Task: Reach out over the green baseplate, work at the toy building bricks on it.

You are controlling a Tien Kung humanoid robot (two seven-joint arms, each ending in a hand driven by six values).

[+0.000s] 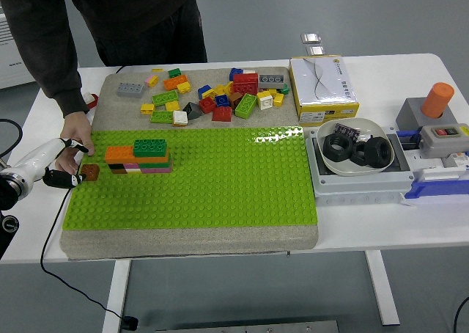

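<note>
The green baseplate (220, 179) lies on a grey mat. A small wall of bricks (141, 158) stands near its left end, with orange and green bricks on top. A brown brick (90, 172) sits at the plate's left edge. My left hand (64, 164), white with black fingertips, is at the left edge, its fingers open beside the brown brick. A person's hand (76, 138) reaches down and touches my left hand's fingers. My right hand is out of view.
Loose bricks (212, 97) lie scattered on the mat behind the plate. A yellow-and-white box (322, 87) stands at the right of them. A white bowl with black rings (357, 152) sits in a grey tray. An orange cylinder (437, 100) is at the far right.
</note>
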